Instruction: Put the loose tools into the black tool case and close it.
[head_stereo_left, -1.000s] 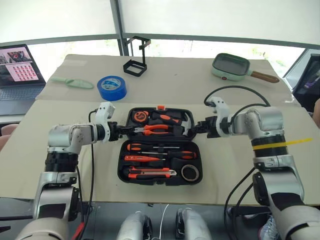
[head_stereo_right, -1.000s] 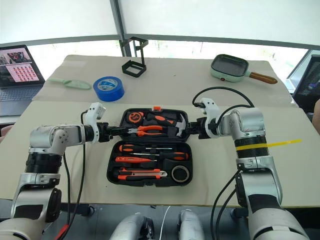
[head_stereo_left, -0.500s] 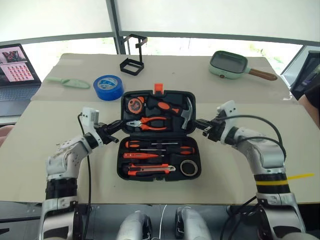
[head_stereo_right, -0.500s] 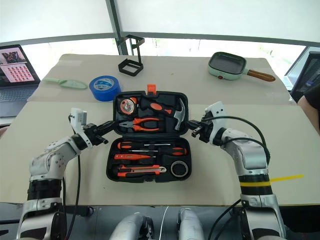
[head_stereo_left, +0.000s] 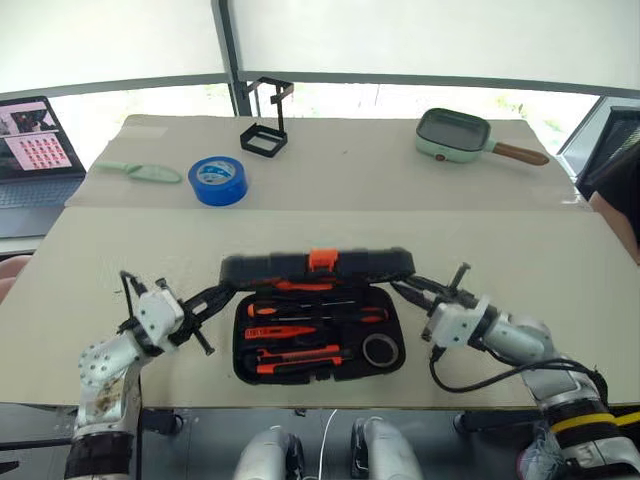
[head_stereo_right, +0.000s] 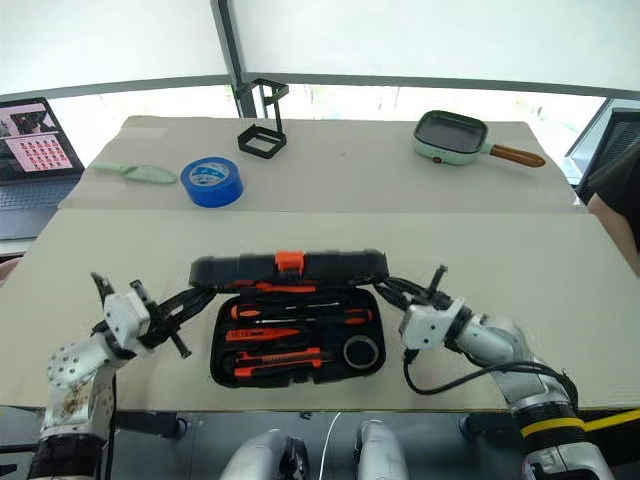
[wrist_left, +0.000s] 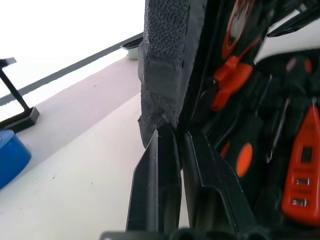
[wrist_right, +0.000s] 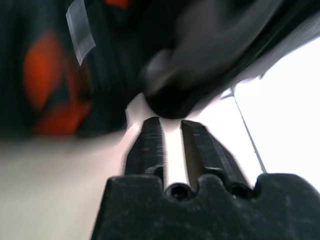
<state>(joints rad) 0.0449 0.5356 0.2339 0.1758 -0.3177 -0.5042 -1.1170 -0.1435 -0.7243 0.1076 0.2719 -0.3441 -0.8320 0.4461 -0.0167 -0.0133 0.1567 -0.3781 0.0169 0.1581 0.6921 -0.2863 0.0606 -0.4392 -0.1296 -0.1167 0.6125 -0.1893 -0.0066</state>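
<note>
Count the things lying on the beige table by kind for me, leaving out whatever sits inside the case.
Tool case: 1
Blue tape roll: 1
Black wire stand: 1
Green pan: 1
Green scoop: 1
Total: 5

The tool case (head_stereo_left: 318, 330) sits on the worktop (head_stereo_left: 520, 250) at the near edge, centre, its lid (head_stereo_left: 316, 266) standing half raised at the 12 o'clock side. In its base lie the screwdrivers (head_stereo_left: 318, 311), behind the utility knife (head_stereo_left: 298, 352), with the small tape roll (head_stereo_left: 378, 350) at 4 o'clock. The left pincer (head_stereo_left: 212, 298) is at the lid's 9 o'clock end, the right pincer (head_stereo_left: 408, 291) at 3 o'clock. Far back: big tape roll (head_stereo_left: 219, 180) at 11, wire stand (head_stereo_left: 265, 131) at 12, pan (head_stereo_left: 459, 135) at 1, laptop (head_stereo_left: 35, 150) at 10.
</note>
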